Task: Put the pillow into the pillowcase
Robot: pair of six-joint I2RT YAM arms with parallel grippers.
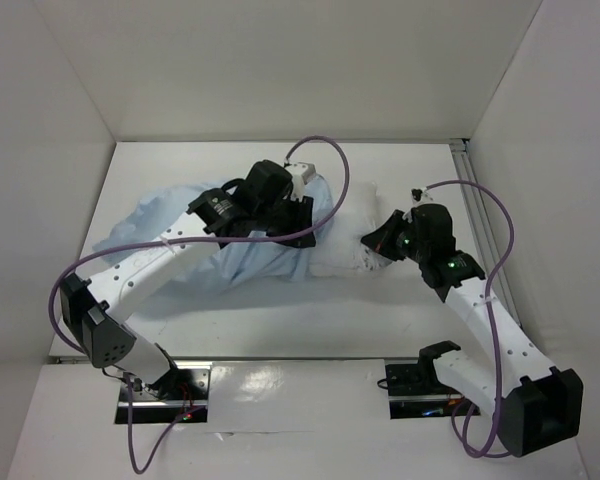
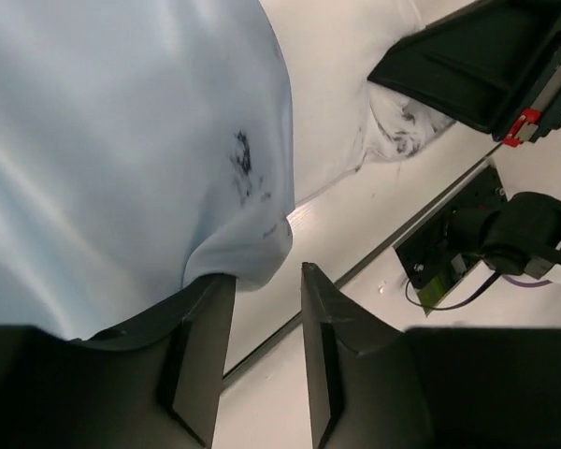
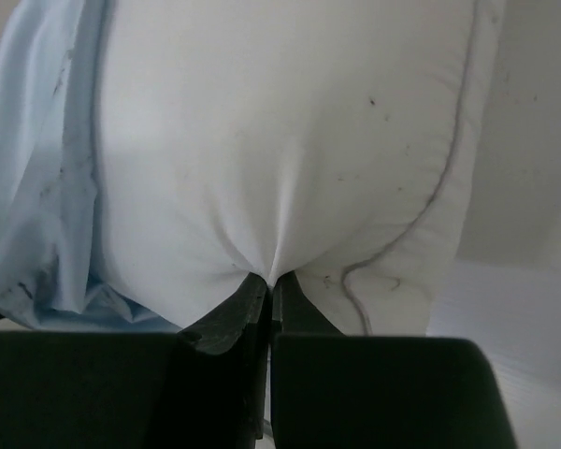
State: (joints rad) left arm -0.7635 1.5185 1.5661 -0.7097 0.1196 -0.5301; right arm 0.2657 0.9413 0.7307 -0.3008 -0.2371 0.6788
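Observation:
The light blue pillowcase (image 1: 250,258) lies crumpled at the table's middle left, and the white pillow (image 1: 342,238) sticks out of its right side. My left gripper (image 1: 298,208) hovers over the pillowcase's right edge. In the left wrist view this gripper (image 2: 266,276) is open; a fold of the pillowcase (image 2: 122,140) rests against one fingertip, with nothing between the fingers. My right gripper (image 3: 271,281) is shut on a pinch of the pillow (image 3: 280,140) at its exposed end. Blue pillowcase (image 3: 37,206) shows to the left of it.
White walls enclose the table on three sides, with a metal rail (image 1: 480,215) along the right. Both arm bases (image 1: 170,385) sit at the near edge. The right arm (image 2: 486,65) shows at the top right of the left wrist view.

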